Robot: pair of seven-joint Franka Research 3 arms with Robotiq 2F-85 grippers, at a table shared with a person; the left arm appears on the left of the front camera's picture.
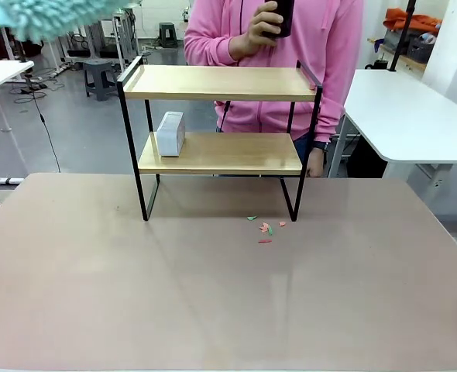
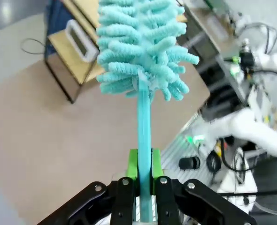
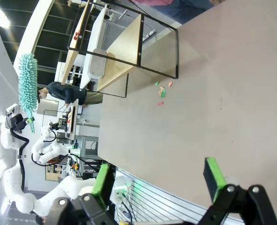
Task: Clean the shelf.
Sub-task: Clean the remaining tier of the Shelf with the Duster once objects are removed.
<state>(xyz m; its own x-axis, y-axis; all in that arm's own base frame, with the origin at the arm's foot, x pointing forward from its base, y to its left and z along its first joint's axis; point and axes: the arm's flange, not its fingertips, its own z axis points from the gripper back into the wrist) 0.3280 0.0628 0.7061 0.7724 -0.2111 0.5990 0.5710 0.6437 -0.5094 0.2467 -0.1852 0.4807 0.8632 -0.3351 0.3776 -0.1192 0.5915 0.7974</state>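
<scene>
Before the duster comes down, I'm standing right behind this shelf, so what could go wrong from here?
The duster, clamped in the left gripper, could knock the white box off the lower board of the shelf. A wide sweep might also strike your hand beside the right end.

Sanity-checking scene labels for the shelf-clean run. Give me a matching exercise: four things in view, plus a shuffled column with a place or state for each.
Things
1. duster
2. white box
3. coloured scraps
4. right gripper

Place or state
A. on the table, by a front leg of the shelf
B. clamped in the left gripper
C. jaws open, holding nothing
D. on the shelf's lower board

Pairs: 1-B, 2-D, 3-A, 4-C
</scene>
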